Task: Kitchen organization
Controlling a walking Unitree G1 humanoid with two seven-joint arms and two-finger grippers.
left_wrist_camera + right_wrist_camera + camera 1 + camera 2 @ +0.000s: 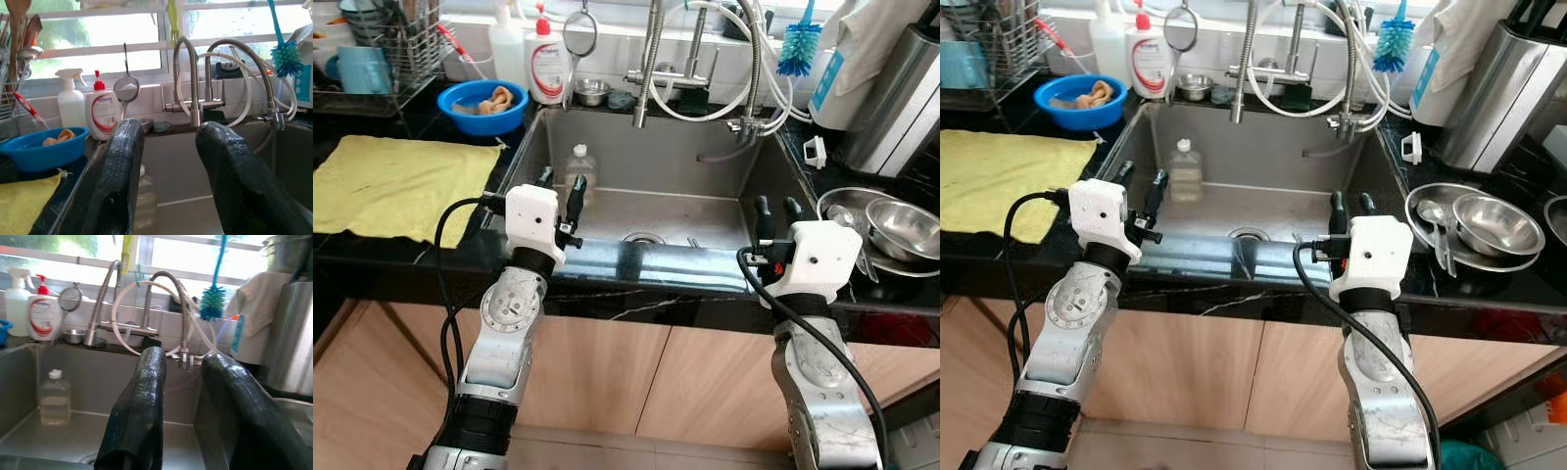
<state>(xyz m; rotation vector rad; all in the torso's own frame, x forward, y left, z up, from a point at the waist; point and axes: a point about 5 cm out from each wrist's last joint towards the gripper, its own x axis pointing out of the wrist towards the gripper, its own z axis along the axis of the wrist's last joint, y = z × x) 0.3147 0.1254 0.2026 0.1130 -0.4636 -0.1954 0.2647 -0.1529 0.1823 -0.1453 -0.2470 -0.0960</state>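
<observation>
Standing upright, cap up, at the sink's (607, 206) far left, the bottle (578, 172) faces the left gripper (560, 191) (right gripper (777, 215) alike spread, empty).

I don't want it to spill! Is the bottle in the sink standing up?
Yes, upright. The bottle stands on the sink floor, white cap on top.

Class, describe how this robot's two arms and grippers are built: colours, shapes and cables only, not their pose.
Both arms are silver metal with round joint discs. Each wrist carries a boxy white housing, and a black cable loops from it down the forearm. The left gripper and right gripper each have two long black fingers with a textured, rounded surface.
</observation>
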